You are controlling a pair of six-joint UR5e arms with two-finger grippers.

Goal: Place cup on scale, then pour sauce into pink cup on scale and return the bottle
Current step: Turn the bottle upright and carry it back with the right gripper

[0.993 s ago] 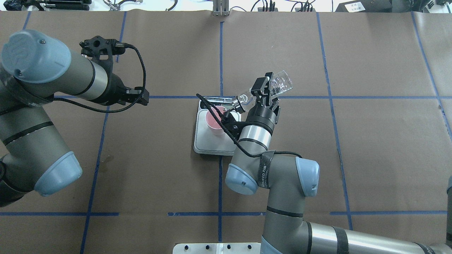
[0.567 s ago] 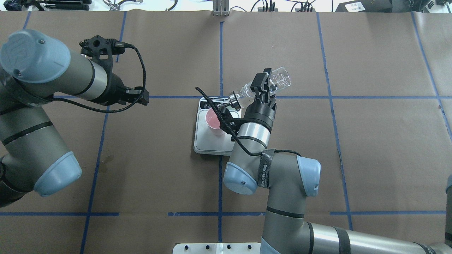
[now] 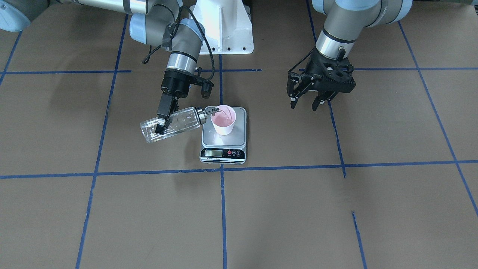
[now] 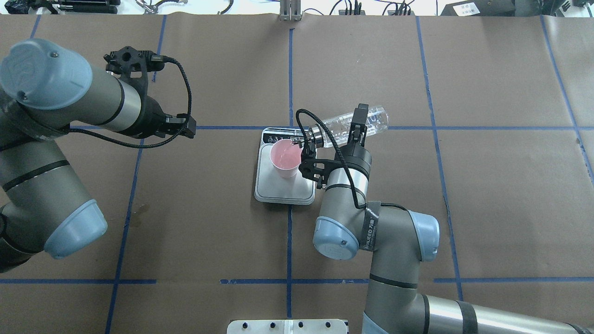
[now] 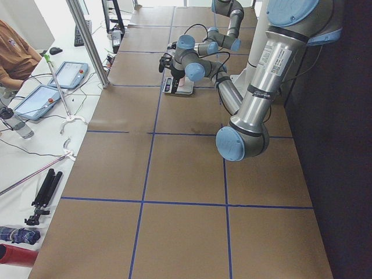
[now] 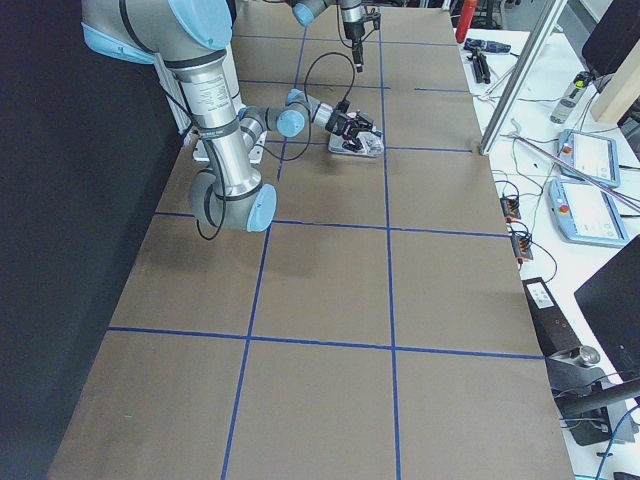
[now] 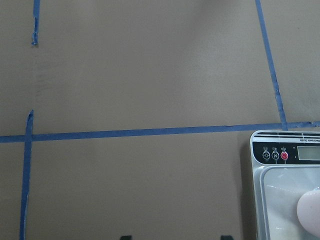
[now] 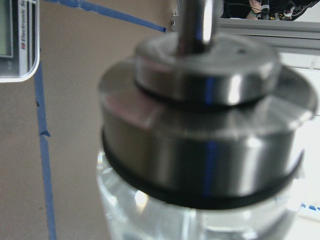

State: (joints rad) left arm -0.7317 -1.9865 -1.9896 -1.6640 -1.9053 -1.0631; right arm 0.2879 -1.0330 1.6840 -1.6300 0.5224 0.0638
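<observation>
The pink cup (image 3: 223, 120) (image 4: 285, 157) stands upright on the silver scale (image 3: 240, 134) (image 4: 278, 191) at the table's middle. My right gripper (image 3: 164, 122) (image 4: 358, 126) is shut on the clear bottle (image 3: 179, 121) (image 4: 336, 127), which lies nearly level. Its silver spout reaches the cup's rim. The sauce shows as clear liquid with bubbles in the bottle; a thin stream runs from the spout into the cup. The bottle's cap (image 8: 205, 145) fills the right wrist view. My left gripper (image 3: 303, 106) (image 4: 181, 126) hangs open and holds nothing, off to the scale's side. The left wrist view catches the scale (image 7: 280, 165) and the cup's edge (image 7: 311, 212).
Brown paper with blue tape lines (image 4: 290, 69) covers the table. The robot's white base (image 3: 224, 26) sits at the near edge. Benches with tablets (image 5: 40, 99) (image 6: 590, 155) and cables line the far side, where a person (image 5: 11, 52) sits.
My right wrist has turned and shifted right. The bottle has swung from a steep slant to nearly level, spout still at the cup's rim. The left arm has not moved.
</observation>
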